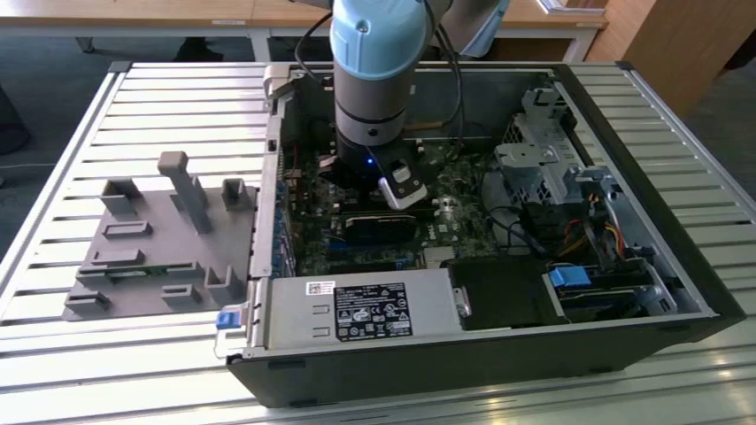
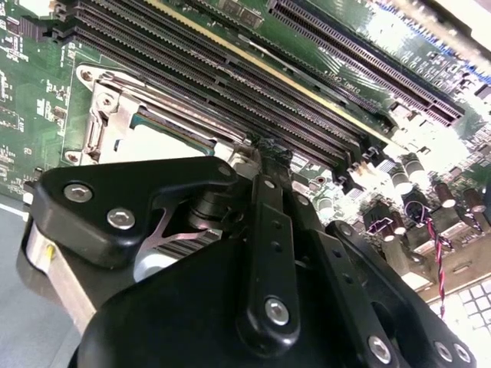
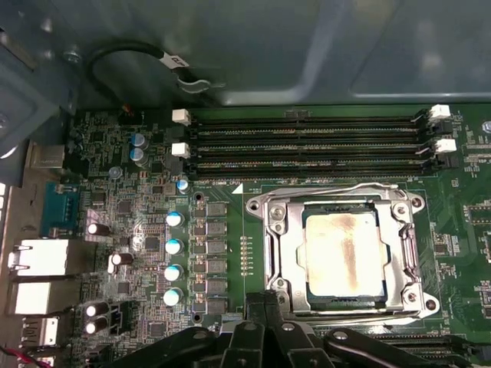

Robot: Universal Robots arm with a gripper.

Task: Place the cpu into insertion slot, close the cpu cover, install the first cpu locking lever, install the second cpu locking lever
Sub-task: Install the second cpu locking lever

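The cpu [image 3: 341, 257], with a bright, pale silvery top, sits in the motherboard's socket. The silvery cpu cover [image 3: 405, 253] lies flat around it. One thin wire lever [image 3: 330, 192] runs along the socket edge next to the memory slots. A second lever [image 3: 360, 311] runs along the opposite edge. My gripper [image 3: 263, 304] is shut with nothing in it, its tips just outside that second edge near a socket corner. In the second wrist view the gripper [image 2: 268, 151] ends right beside the cpu cover [image 2: 103, 107] and the cpu [image 2: 165, 142]. In the exterior view the arm [image 1: 372, 97] reaches down into the open computer case [image 1: 473, 354].
Long black memory slots [image 3: 307, 142] lie beyond the socket, and capacitors [image 3: 174, 257] stand beside it. More long slots [image 2: 322, 69] run close by the gripper's tip. A drive cage [image 1: 543, 168] and cables are at the exterior view's right. A grey fixture block [image 1: 154, 248] sits outside the case.
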